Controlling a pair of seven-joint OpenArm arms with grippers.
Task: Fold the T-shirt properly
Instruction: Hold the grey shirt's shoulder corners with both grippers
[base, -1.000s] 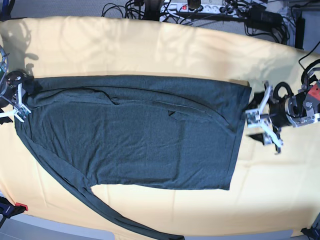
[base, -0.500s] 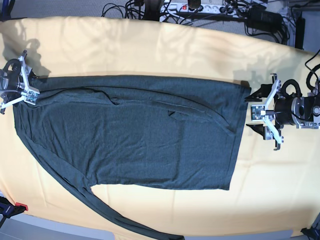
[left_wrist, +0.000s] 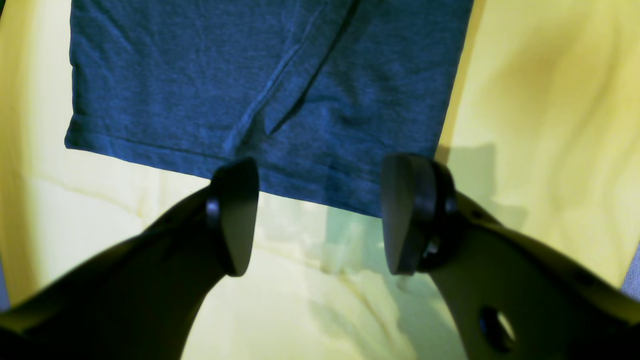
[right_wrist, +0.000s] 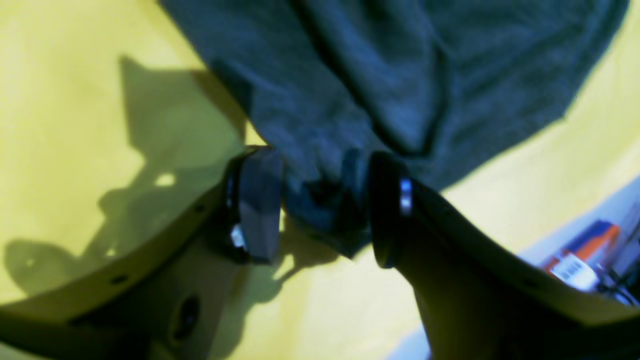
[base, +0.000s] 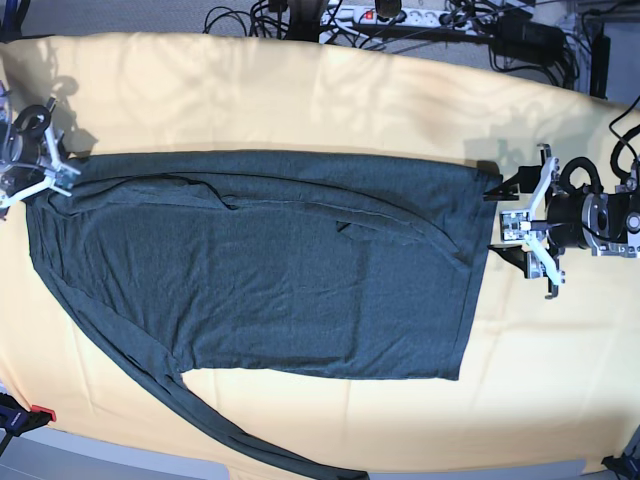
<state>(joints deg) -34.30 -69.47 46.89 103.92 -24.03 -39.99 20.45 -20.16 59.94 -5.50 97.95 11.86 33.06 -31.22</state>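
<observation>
Both arms have shifted toward 12 o'clock: left gripper (base: 532, 232) gapes beside the T-shirt (base: 270, 270) hem; right gripper (right_wrist: 320, 210) hovers open over a bunched corner, ready to fold.

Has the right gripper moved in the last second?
Yes. In the base view the right gripper has risen toward the far edge of the tablecloth, from beside the T-shirt corner's lower edge to its top corner.

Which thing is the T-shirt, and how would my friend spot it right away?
Look at the big pale yellow tablecloth covering the whole table. Spread flat across its middle is the T-shirt, one long sleeve trailing toward the near edge. It is the only dark grey-green cloth there, sitting between the two robot claws.
</observation>
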